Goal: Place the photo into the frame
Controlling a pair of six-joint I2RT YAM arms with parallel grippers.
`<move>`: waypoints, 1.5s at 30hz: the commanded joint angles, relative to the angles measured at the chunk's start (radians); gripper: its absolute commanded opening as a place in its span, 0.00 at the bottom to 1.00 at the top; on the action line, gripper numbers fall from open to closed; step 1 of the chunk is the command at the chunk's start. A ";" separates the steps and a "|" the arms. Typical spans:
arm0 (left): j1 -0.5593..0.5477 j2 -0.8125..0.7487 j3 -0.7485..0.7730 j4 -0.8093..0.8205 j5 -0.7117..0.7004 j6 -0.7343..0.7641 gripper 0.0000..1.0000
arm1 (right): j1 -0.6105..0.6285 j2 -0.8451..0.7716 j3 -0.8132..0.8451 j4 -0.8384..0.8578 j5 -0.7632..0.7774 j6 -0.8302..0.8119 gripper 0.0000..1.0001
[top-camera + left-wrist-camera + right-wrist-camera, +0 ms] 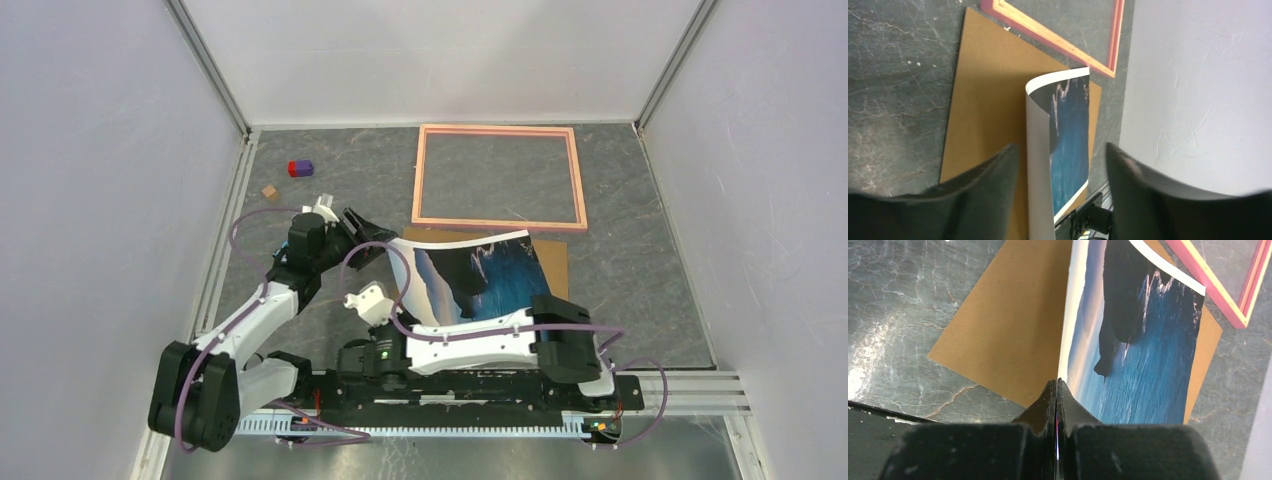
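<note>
The photo [480,275] of dark cliffs and blue sea stands curled up off the table over the brown backing board [553,262]. My right gripper [392,297] is shut on its near left edge; in the right wrist view the pads [1056,385] pinch the white border of the photo [1138,350]. My left gripper [385,245] is open at the photo's upper left edge. In the left wrist view the photo [1070,135] rises between the wide-apart fingers [998,170], touching neither. The pink frame [498,222] lies flat behind, empty.
A red and purple block [300,168] and a small brown cube [269,192] lie at the far left. White enclosure walls stand on three sides. The frame's corner [1048,37] lies just beyond the backing board [988,100].
</note>
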 commanded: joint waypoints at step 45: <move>-0.075 0.528 0.892 0.082 -0.297 0.216 1.00 | -1.722 -0.096 -0.279 1.169 -1.689 -0.566 0.00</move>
